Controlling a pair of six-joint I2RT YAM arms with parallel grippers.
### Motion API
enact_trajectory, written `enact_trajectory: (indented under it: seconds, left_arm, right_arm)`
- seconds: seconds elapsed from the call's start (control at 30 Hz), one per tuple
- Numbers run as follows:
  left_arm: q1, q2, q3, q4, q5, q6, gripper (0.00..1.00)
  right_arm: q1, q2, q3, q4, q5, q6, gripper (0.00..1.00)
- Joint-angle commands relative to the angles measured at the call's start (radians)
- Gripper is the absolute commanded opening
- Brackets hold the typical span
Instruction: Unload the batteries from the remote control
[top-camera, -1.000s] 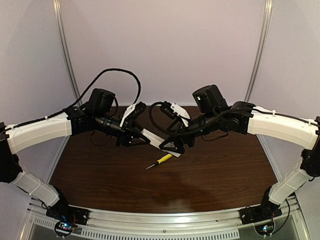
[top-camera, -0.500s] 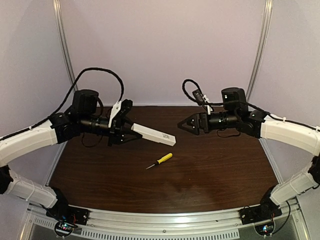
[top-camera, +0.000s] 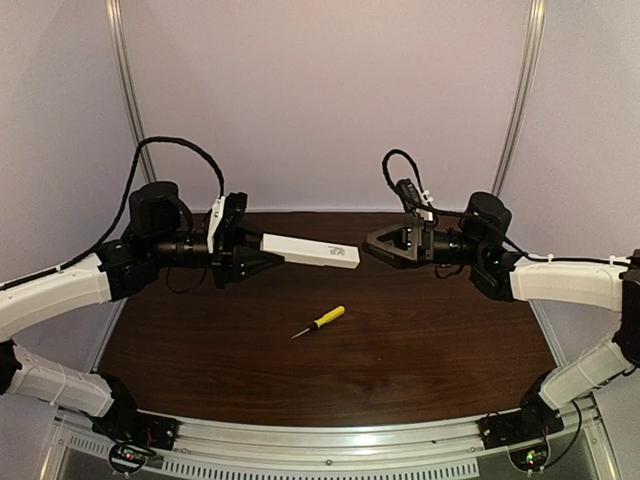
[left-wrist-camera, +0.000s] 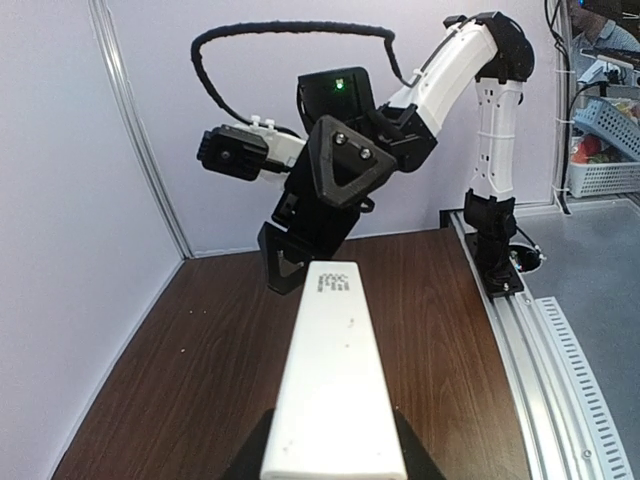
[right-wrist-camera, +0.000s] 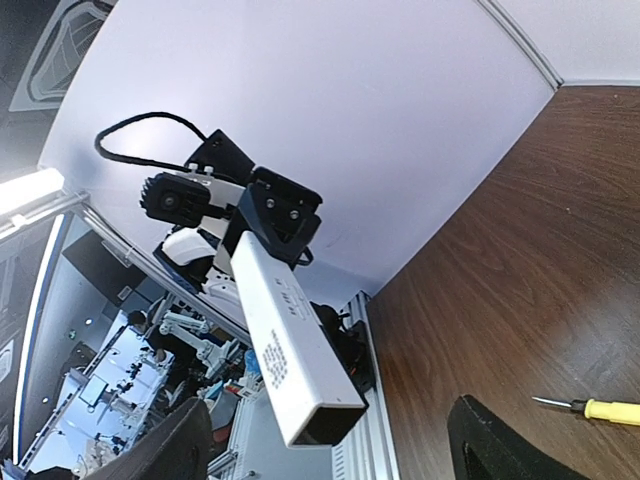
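The white remote control (top-camera: 310, 251) is held level above the table, with my left gripper (top-camera: 258, 257) shut on its left end. Its printed end points right, at my right gripper (top-camera: 372, 247), which stands open a short gap away. In the left wrist view the remote control (left-wrist-camera: 335, 380) runs straight out from my left gripper (left-wrist-camera: 335, 462) towards the right gripper (left-wrist-camera: 310, 215). In the right wrist view the remote control (right-wrist-camera: 290, 345) shows a dark end face between the spread fingers of my right gripper (right-wrist-camera: 330, 445). The batteries are hidden.
A yellow-handled screwdriver (top-camera: 320, 321) lies on the dark wooden table (top-camera: 430, 340) near the middle, also seen at the lower right as the screwdriver (right-wrist-camera: 600, 410). Pale walls and metal posts close in the back and sides.
Both grippers were close together low over the table. They drew apart, the left lifted the remote control level, and the right now faces its free end.
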Motion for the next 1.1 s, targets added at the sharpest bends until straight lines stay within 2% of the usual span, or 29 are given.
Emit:
enact_trajectory:
  seconds: [0.0, 0.3, 0.33, 0.5, 0.9, 1.07]
  left_arm:
    - [0.004, 0.036, -0.006, 0.169, 0.073, -0.068, 0.0]
    - [0.006, 0.062, -0.026, 0.253, 0.107, -0.142, 0.0]
    - [0.006, 0.058, -0.028, 0.255, 0.105, -0.143, 0.0]
    - [0.006, 0.041, -0.042, 0.264, 0.096, -0.139, 0.0]
    - [0.009, 0.017, -0.051, 0.262, 0.08, -0.13, 0.0]
    - [0.009, 0.016, -0.051, 0.258, 0.08, -0.127, 0.0]
  right_arm:
    - [0.001, 0.015, -0.026, 0.272, -0.056, 0.158, 0.8]
    - [0.029, 0.061, -0.03, 0.385, -0.063, 0.238, 0.58]
    - [0.034, 0.065, -0.031, 0.387, -0.062, 0.238, 0.57]
    - [0.051, 0.084, -0.037, 0.4, -0.057, 0.253, 0.68]
    - [0.103, 0.129, -0.032, 0.47, -0.086, 0.296, 0.56]
    - [0.115, 0.147, -0.029, 0.504, -0.083, 0.317, 0.44]
